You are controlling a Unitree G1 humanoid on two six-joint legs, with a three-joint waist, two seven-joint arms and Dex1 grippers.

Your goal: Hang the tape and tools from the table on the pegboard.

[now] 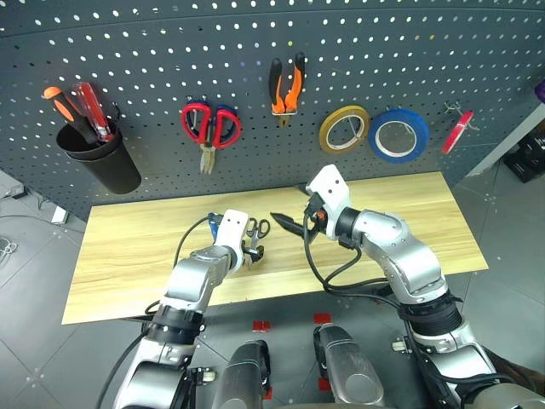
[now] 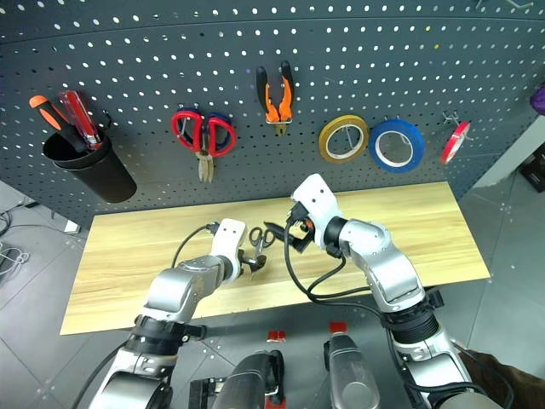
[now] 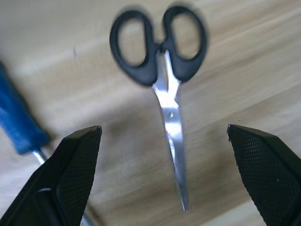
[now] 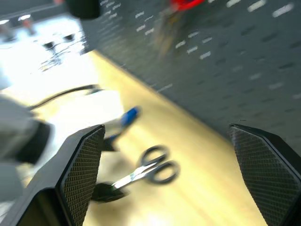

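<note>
My left end effector (image 3: 164,176), fingers apart, straddles the black-handled scissors (image 3: 162,70); blue-handled screwdriver (image 3: 19,122) also unhung; pliers (image 1: 287,89) and red tape (image 1: 456,132) hang.

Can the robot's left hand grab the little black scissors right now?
Probably yes. The left gripper is open just above the black scissors, which lie flat on the table with the blades between its fingers. Nothing covers them; the blue screwdriver lies off to one side.

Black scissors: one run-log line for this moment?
left gripper: open, above black scissors | right gripper: open, empty | scissors, blue screwdriver: flat on table | pliers, red tape: on pegboard
</note>
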